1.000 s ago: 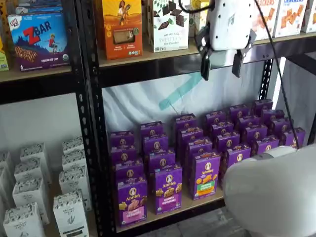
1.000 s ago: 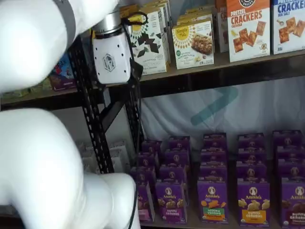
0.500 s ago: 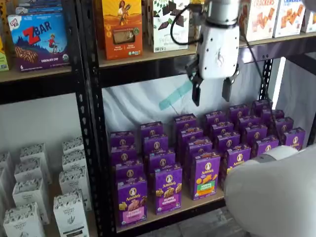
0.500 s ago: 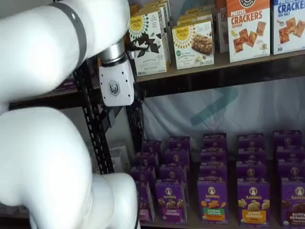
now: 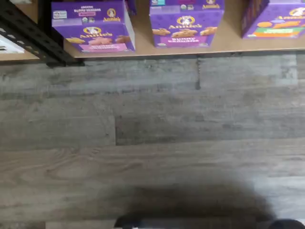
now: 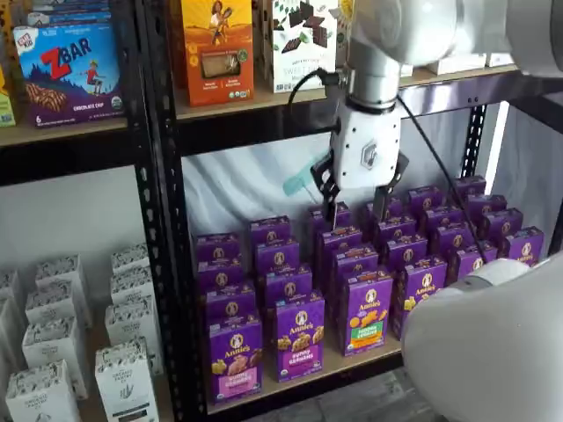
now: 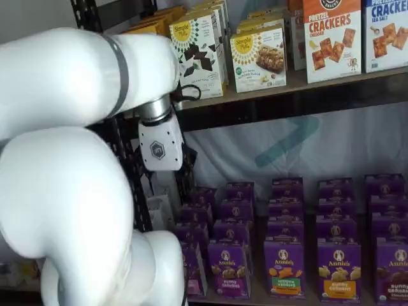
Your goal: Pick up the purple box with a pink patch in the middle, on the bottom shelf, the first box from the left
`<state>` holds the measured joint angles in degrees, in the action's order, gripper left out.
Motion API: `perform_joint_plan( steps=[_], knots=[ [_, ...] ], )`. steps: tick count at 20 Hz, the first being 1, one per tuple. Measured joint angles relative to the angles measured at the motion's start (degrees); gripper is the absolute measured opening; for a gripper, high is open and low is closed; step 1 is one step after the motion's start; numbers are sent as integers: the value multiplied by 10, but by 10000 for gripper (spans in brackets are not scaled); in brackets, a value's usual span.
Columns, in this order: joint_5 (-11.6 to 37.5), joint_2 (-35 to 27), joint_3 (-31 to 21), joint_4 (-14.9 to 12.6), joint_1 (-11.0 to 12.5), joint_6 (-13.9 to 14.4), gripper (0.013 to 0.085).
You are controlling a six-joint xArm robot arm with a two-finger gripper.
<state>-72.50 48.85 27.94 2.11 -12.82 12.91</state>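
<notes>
Gripper (image 6: pixel 354 204) hung vertical below white wrist, black fingers (image 6: pixel 332 206) pointing down, clear gap between them, nothing held. White arm links (image 7: pixel 70 166) bulked across foreground in both shelf views. Fingertips just seen at bottom edge of wrist view.

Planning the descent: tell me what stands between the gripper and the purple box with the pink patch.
In a shelf view the gripper, fingers apart, hangs over the back rows. Between it and the purple box at the front corner stand rows of other purple Annie's boxes.
</notes>
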Motion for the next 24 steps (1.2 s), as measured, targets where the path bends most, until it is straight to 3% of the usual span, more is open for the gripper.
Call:
perform_joint_plan(
  steps=[10, 18, 24],
  knots=[
    [182, -110, -59, -24, -45, 52, 850],
    [264, -237, -39, -32, -78, 90, 850],
    [342, -314, -33, 33, -94, 56, 850]
  ],
)
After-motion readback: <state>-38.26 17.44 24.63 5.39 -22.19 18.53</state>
